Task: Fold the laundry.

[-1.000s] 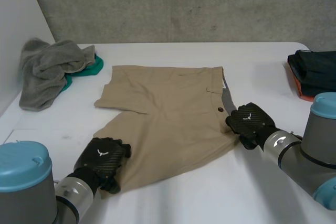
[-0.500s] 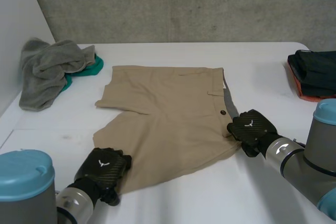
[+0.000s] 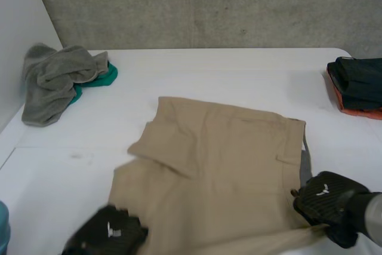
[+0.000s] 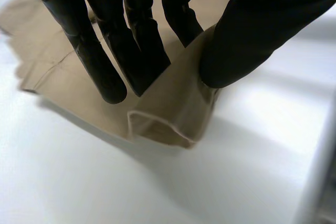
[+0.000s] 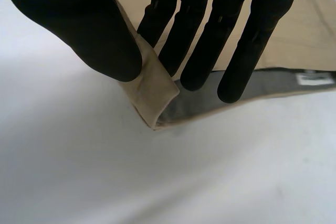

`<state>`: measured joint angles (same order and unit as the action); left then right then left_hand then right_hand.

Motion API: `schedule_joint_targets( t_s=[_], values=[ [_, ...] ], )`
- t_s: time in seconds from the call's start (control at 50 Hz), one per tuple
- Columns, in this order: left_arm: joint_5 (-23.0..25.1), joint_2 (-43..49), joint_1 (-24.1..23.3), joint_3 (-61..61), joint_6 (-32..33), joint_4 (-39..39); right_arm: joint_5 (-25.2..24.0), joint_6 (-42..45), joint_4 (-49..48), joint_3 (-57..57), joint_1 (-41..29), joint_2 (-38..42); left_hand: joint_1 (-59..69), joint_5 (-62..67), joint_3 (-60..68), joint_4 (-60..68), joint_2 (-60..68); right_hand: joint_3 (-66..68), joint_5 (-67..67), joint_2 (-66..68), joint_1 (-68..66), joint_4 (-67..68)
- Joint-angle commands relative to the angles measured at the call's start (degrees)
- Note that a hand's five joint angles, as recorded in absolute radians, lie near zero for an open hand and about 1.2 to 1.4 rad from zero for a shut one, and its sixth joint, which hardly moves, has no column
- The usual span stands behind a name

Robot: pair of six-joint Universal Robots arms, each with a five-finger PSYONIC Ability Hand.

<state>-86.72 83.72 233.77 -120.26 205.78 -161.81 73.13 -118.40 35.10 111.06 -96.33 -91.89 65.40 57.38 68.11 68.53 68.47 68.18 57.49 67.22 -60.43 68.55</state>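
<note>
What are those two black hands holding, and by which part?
Both pinch the tan shorts: the left hand a corner of the leg hem, the right hand a corner of the waistband.

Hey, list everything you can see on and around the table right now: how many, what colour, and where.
shorts: one, khaki, near middle of the table
grey cloth: one, crumpled, far left corner
green cloth: one, beneath the grey cloth's edge
folded garments: one stack, dark over orange, right edge
table: one, white
wall: one, grey concrete, behind the table
left hand: black, pinching a leg hem corner
right hand: black, pinching a waistband corner
</note>
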Motion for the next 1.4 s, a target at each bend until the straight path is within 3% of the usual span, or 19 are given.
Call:
schedule_joint_targets(
  t_s=[0.02, 0.14, 0.22, 0.34, 0.48, 0.5, 0.52, 0.54, 0.56, 0.58, 0.62, 0.76, 0.84, 0.94, 1.06, 1.14, 1.18, 1.24, 1.4],
  values=[
    [2.8, 1.4, 0.8, 4.7, 0.1, -6.0, -1.9, -6.9, -7.6, -2.2, 1.9, 0.4, 14.6, 12.6, 11.9, 11.5, 11.5, 11.8, 12.5, 12.8, -19.6, 11.4],
    [2.2, 13.6, 3.8, 13.7, 0.8, -31.3, 0.4, -18.3, -21.3, -8.4, -1.6, 13.4, 14.6, 12.6, 11.9, 11.5, 11.5, 11.8, 12.5, 12.8, -19.6, 11.4],
    [1.9, 24.2, 4.7, 23.1, 2.4, -42.3, 6.8, -22.6, -30.6, -13.8, -4.5, 18.7, 14.6, 12.6, 11.9, 11.5, 11.5, 11.8, 12.5, 12.8, -19.6, 11.4],
    [1.2, 38.9, 6.5, 39.2, 5.0, -47.0, 14.7, -23.1, -43.0, -22.6, -7.5, 27.4, 14.6, 12.6, 11.9, 11.5, 11.5, 11.8, 12.5, 12.8, -19.6, 11.4],
    [0.9, 55.4, 6.3, 58.7, 5.2, -47.1, 16.5, -23.5, -49.5, -33.8, -9.3, 40.0, 14.6, 12.6, 11.9, 11.5, 11.5, 11.8, 12.5, 12.8, -19.6, 11.4],
    [1.0, 58.1, 6.2, 62.0, 5.1, -47.0, 16.7, -23.5, -50.3, -35.0, -9.5, 41.2, 14.6, 12.6, 11.9, 11.5, 11.5, 0.4, 1.1, 1.3, -8.1, 0.0],
    [1.0, 59.3, 5.8, 63.4, 5.3, -47.0, 17.3, -23.3, -51.0, -36.2, -9.7, 42.2, -4.7, -6.7, -7.4, -7.8, -7.8, -28.5, -27.8, -27.6, 20.8, -28.9],
    [1.0, 60.1, 5.6, 64.4, 5.4, -47.0, 17.8, -23.1, -51.3, -37.3, -9.9, 43.1, -38.5, -40.5, -41.2, -41.7, -41.6, -58.2, -57.5, -57.2, 50.4, -58.6],
    [1.0, 60.8, 5.6, 65.1, 5.3, -47.0, 19.2, -23.0, -51.5, -39.4, -10.5, 44.2, -55.4, -57.4, -58.1, -58.5, -58.5, -58.2, -57.5, -57.2, 50.4, -58.6],
    [1.0, 60.9, 5.4, 65.7, 5.2, -47.0, 19.9, -23.0, -51.6, -39.8, -10.7, 44.2, -40.6, -42.6, -43.3, -43.7, -43.7, -58.2, -57.5, -57.2, 50.4, -58.6],
    [1.0, 60.9, 5.0, 65.5, 4.9, -46.9, 21.3, -23.6, -51.6, -40.0, -11.2, 43.8, -55.4, -57.4, -58.1, -58.5, -58.5, -58.2, -57.5, -57.2, 50.4, -58.6],
    [0.9, 50.4, 3.2, 56.7, 3.1, -46.2, 22.8, -26.4, -49.6, -30.7, -11.0, 34.3, -55.4, -57.4, -58.1, -58.5, -58.5, -58.2, -57.5, -57.2, 50.4, -58.6],
    [1.0, 43.0, 3.2, 49.0, 1.1, -46.1, 19.4, -28.5, -42.0, -22.8, -10.5, 26.2, -55.4, -57.4, -58.1, -58.5, -58.5, -58.2, -57.5, -57.2, 50.4, -58.6],
    [1.4, 36.2, 3.2, 40.2, -2.3, -46.5, 13.6, -33.6, -33.9, -14.4, -9.5, 25.2, -55.4, -57.4, -58.1, -58.5, -58.5, -58.2, -57.5, -57.2, 50.4, -58.6],
    [1.5, 33.3, 3.1, 33.9, -5.3, -47.1, 10.9, -36.6, -39.0, -10.9, -6.9, 25.4, -55.4, -57.4, -58.1, -58.5, -58.5, -54.2, -53.6, -53.3, 46.5, -54.6],
    [1.3, 33.3, 2.8, 32.9, -5.4, -47.1, 11.0, -36.4, -44.0, -11.5, -5.7, 29.4, -55.4, -57.4, -58.1, -58.5, -58.5, -30.1, -29.4, -29.1, 22.3, -30.5],
    [0.9, 33.3, 2.7, 32.6, -5.5, -47.0, 11.6, -36.0, -45.4, -12.2, -5.2, 31.1, -55.4, -57.4, -58.1, -58.5, -58.5, 11.6, 12.3, 12.5, -19.3, 11.2],
    [0.9, 32.4, 2.1, 31.4, -5.5, -46.6, 13.1, -34.8, -46.2, -11.7, -4.2, 30.5, -55.4, -57.4, -58.1, -58.5, -58.5, 11.8, 12.5, 12.8, -19.6, 11.4],
    [1.2, 24.0, 1.3, 27.7, -5.9, -47.0, 16.1, -20.9, -48.8, -5.9, 0.2, 17.5, -55.4, -57.4, -58.1, -58.5, -58.5, 11.8, 12.5, 12.8, -19.6, 11.4]
  ],
)
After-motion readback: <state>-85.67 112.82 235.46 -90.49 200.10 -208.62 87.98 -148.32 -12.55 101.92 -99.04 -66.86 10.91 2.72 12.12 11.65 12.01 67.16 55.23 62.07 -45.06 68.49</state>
